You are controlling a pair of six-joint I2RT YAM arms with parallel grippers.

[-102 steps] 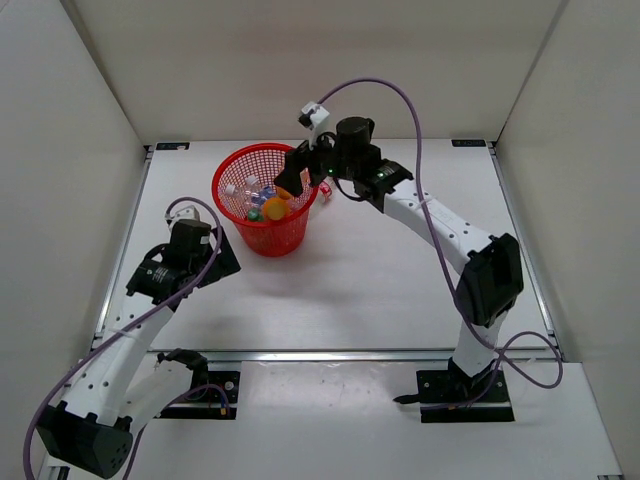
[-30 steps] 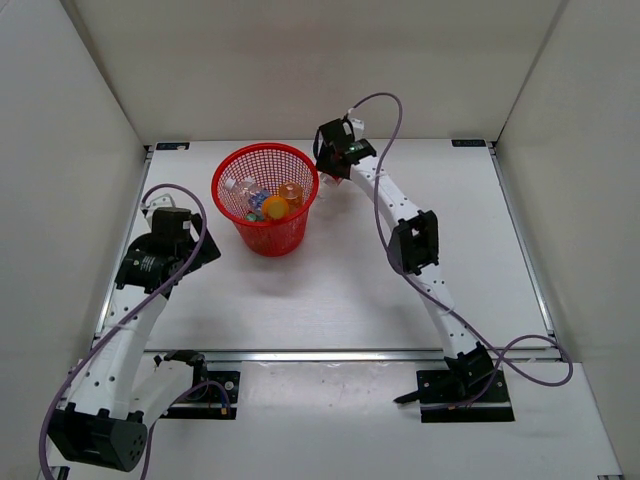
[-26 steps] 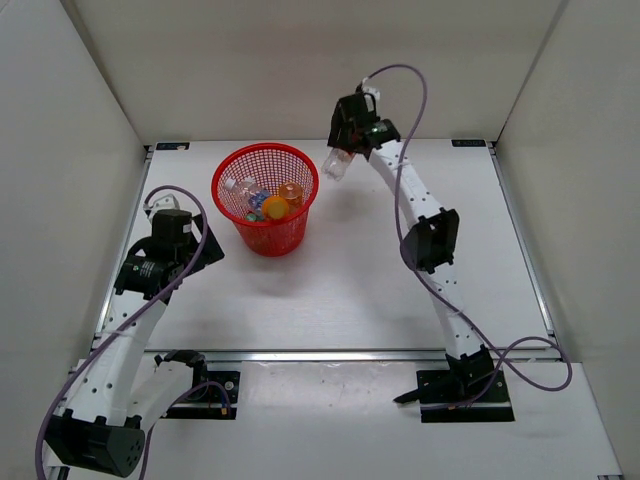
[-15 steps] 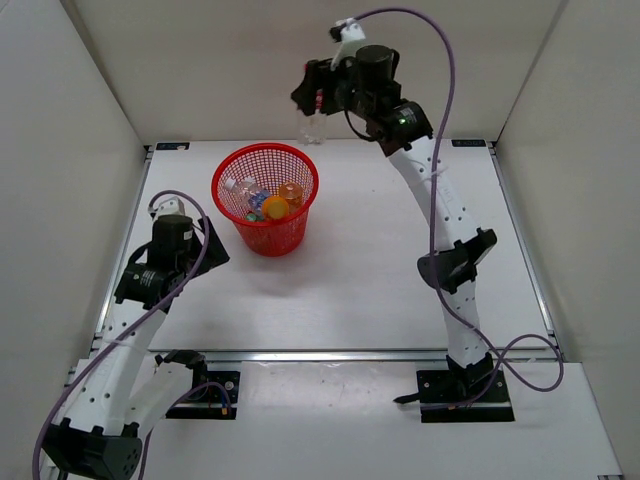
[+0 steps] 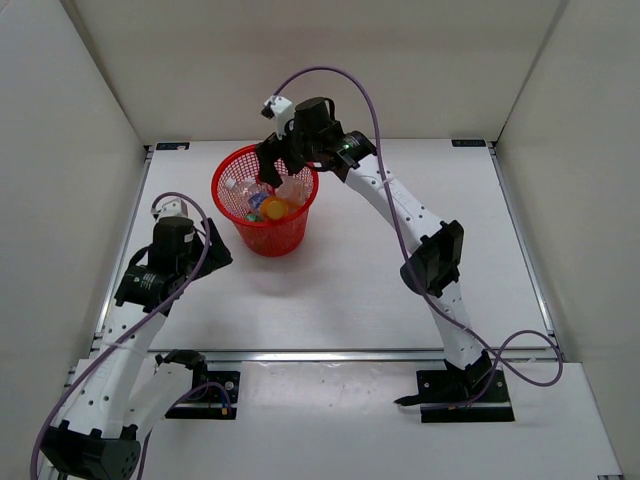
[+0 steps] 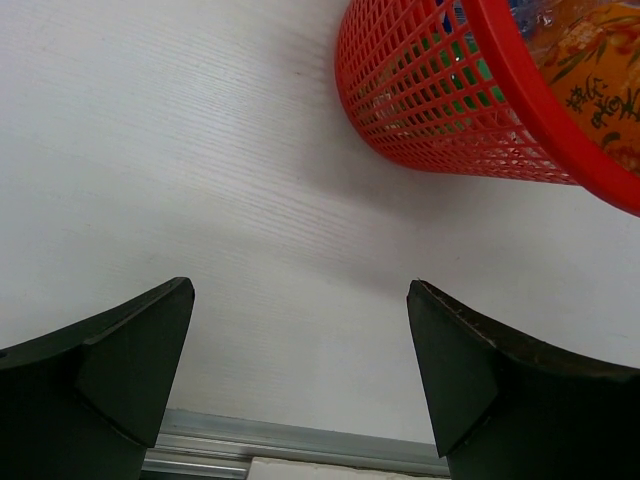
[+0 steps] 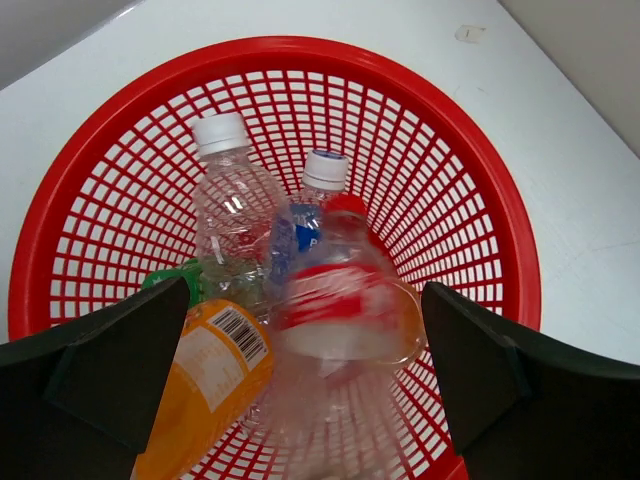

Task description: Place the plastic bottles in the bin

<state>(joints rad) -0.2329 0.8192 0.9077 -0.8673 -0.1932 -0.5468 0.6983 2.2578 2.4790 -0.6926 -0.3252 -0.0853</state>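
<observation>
Right claw (image 7: 305, 375) moved over bin (image 7: 300, 45), bottle (image 7: 340, 310) blurred

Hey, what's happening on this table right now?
The right gripper hangs open over the red bin. A blurred red-capped bottle between its jaws touches neither, so it is probably dropping in. In the bin lie an orange bottle, a green bottle, a plain clear bottle and a blue-labelled bottle. The left gripper is open above the table beside the bin, holding nothing.
</observation>
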